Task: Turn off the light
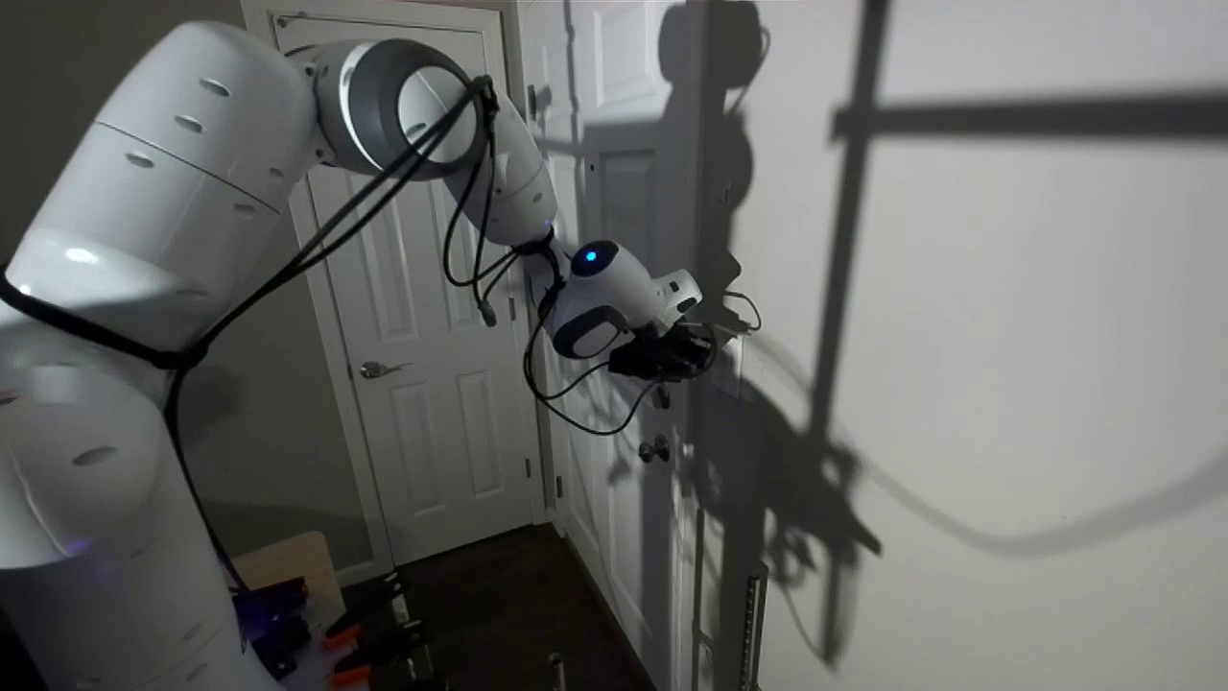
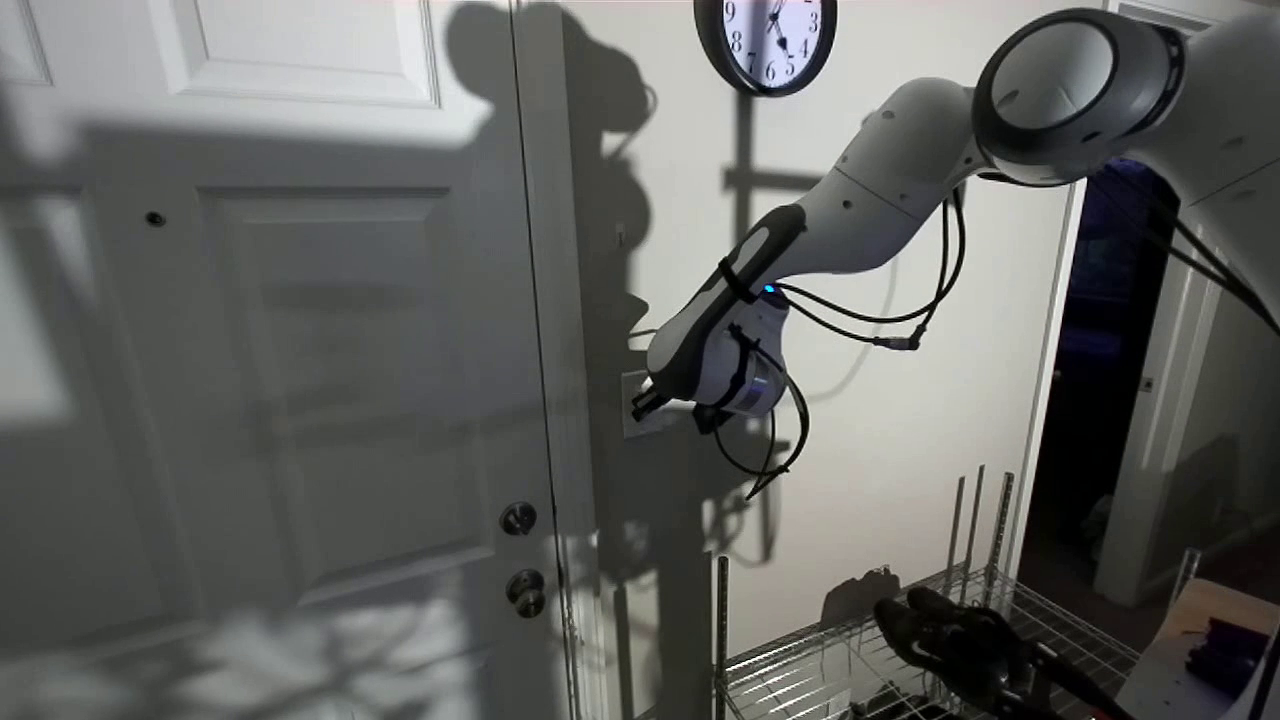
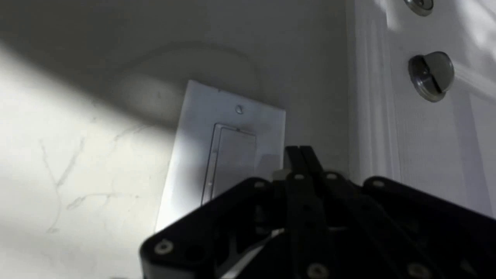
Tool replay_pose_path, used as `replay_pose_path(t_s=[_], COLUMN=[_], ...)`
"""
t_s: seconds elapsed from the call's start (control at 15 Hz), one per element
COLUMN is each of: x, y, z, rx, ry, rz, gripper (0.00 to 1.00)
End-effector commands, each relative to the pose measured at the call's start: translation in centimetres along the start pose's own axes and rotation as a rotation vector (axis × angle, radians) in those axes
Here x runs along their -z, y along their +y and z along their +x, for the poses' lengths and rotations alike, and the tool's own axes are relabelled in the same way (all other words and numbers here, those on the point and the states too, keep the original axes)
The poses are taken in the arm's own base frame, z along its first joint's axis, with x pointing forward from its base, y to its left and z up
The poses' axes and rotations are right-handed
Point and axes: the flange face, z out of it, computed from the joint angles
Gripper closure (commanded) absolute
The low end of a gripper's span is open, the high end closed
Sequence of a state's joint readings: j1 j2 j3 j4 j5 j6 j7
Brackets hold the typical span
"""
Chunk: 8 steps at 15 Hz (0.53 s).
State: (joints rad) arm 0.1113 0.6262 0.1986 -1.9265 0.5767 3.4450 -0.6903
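A white light switch plate (image 3: pixel 186 166) with a wide paddle switch (image 3: pixel 236 157) is on the wall in the wrist view. The lower part of the paddle is hidden behind the gripper. The plate also shows in an exterior view (image 2: pixel 632 424), partly covered by the gripper. My black gripper (image 3: pixel 299 148) is shut with nothing between its fingertips. In the wrist view the tips are right of the paddle, at the plate's right edge. In an exterior view the gripper (image 2: pixel 650 403) is in front of the plate. I cannot tell whether it touches the plate or wall.
A white door (image 2: pixel 330 330) with a deadbolt (image 2: pixel 518 518) and a knob (image 2: pixel 526 592) stands beside the plate. A clock (image 2: pixel 770 40) hangs above. A wire shelf (image 2: pixel 800 680) holding dark items is below the arm. Loose cables (image 1: pixel 595 430) hang from the wrist.
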Motion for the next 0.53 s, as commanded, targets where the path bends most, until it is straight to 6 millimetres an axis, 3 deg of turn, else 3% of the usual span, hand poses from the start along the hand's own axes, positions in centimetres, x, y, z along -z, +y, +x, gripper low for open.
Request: replay_pose_path(t_s=[0.0, 0.47], x=[3.2, 5.6], y=[1.3, 3.3], z=[-0.1, 0.3], rx=[-0.034, -0.091], ry=[-0.036, -0.055], rz=[0.068, 0.15], gripper=[0.98, 0.98])
